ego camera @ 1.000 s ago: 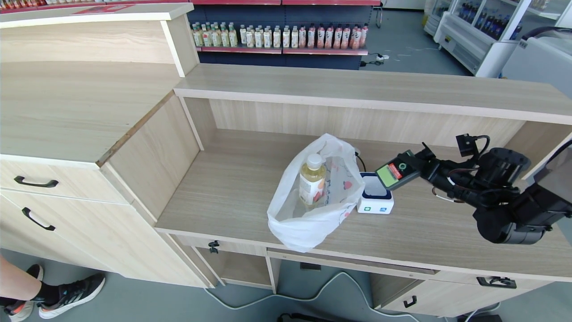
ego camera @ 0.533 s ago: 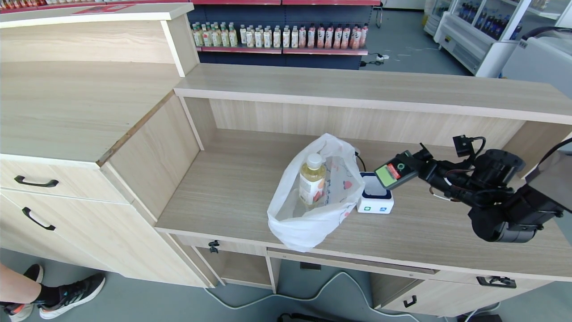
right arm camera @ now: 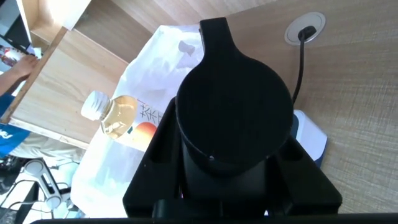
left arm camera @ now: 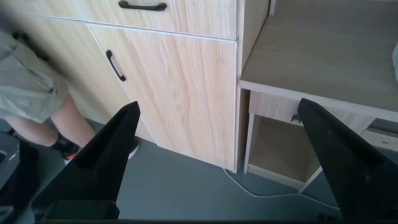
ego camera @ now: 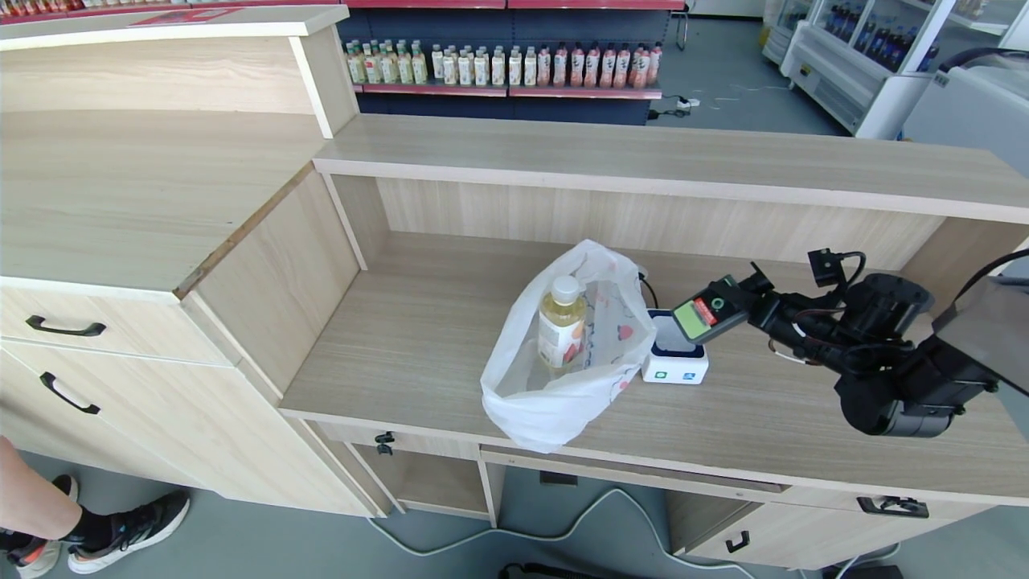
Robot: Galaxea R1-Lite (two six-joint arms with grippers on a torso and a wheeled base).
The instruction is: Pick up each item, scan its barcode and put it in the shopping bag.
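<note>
Head view: the wooden surface (ego camera: 418, 338) spans the middle of the frame, with a raised ledge across its top edge.

A white plastic shopping bag (ego camera: 563, 386) lies at centre frame, its mouth open. It also shows in the upper left of the right wrist view (right arm camera: 155, 68).

The right claw (ego camera: 744, 304) comes in from the right edge at mid-height and is clamped on a flat dark item (ego camera: 706, 312). The item is tilted, with a green face and a red label turned toward the camera.

A bottle (ego camera: 561, 326) of pale yellow liquid with a white cap stands upright inside the bag. It also shows at the left of the right wrist view (right arm camera: 115, 115).

A small white scanner box (ego camera: 675, 358) with a dark blue top sits on the surface, touching the bag's right side. It is partly visible at the right of the right wrist view (right arm camera: 309, 134). The held item sits just up and right of the scanner box in the frame, overlapping its upper right corner. Contact between them cannot be determined.

Left wrist view: the left claw (left arm camera: 217, 106) has its two black fingers (left arm camera: 99, 168) spread wide with nothing between them. Behind it are a light wood cabinet door (left arm camera: 180, 81) and grey floor.

A round cable port (right arm camera: 305, 29) sits in the surface at the upper right of the right wrist view.
</note>
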